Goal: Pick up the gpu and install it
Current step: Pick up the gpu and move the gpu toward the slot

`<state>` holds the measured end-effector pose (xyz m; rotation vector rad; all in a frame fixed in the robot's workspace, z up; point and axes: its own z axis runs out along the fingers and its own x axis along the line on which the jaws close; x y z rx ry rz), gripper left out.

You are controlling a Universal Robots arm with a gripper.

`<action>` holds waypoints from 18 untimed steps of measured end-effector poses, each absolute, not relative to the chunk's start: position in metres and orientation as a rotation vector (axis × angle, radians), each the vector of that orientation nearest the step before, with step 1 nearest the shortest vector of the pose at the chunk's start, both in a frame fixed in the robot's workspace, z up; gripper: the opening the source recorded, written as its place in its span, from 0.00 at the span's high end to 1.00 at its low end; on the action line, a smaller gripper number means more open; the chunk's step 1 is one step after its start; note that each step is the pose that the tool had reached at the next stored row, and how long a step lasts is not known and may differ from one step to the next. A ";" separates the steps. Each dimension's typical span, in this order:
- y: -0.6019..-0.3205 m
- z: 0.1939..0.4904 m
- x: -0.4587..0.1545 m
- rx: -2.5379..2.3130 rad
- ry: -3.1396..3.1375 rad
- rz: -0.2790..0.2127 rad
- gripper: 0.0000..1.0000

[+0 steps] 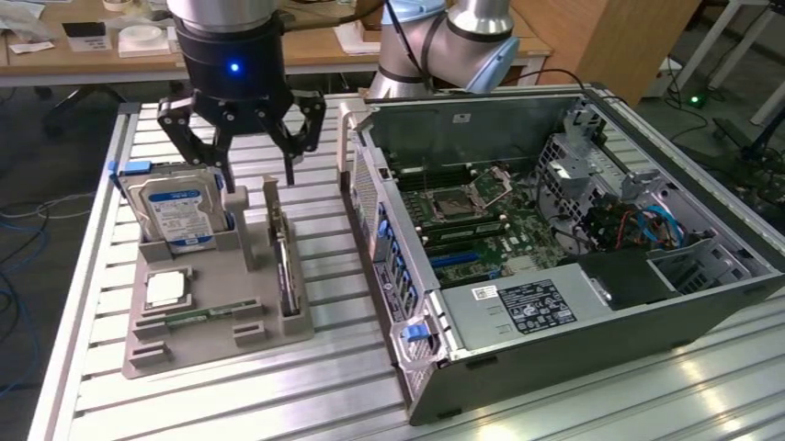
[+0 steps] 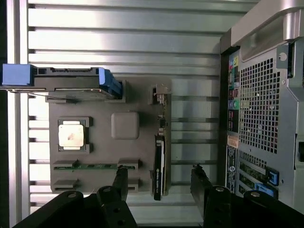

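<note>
So the gripper (image 1: 256,184) is hanging over the grey holder (image 1: 215,349) on the slatted table (image 1: 245,404), fingers (image 2: 118,179) spread about as wide as they look able to go, nothing in them.

The gpu (image 1: 286,271) is parked on its edge in a slot along the side of the holder nearest the open computer case (image 1: 687,285). In the wrist view the card (image 2: 160,159) sits right between the two fingers, below them and not touched, with its metal bracket (image 2: 162,95) at the far end.

My guess on handling: it's a thin, stiff, light board, so weight is no issue, but it's fragile. The faces carry components, and squeezing hard or twisting it could crack something. It's also narrow, so it could tip in the jaws if grabbed off-centre. I'd pinch it across the two flat faces near the middle of the upper edge, keeping off the bracket and the connector edge down in the slot.

The hard drive (image 1: 178,216) and the processor chip (image 1: 168,288) sit on the other side of the holder, well apart from the card.
</note>
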<state>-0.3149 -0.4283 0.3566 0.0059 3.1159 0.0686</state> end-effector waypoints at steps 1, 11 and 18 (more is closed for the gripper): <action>-0.430 0.355 -0.315 0.005 3.116 0.069 0.35; -0.433 0.337 -0.315 0.000 3.116 0.069 0.35; -0.438 0.324 -0.315 -0.006 3.116 0.069 0.35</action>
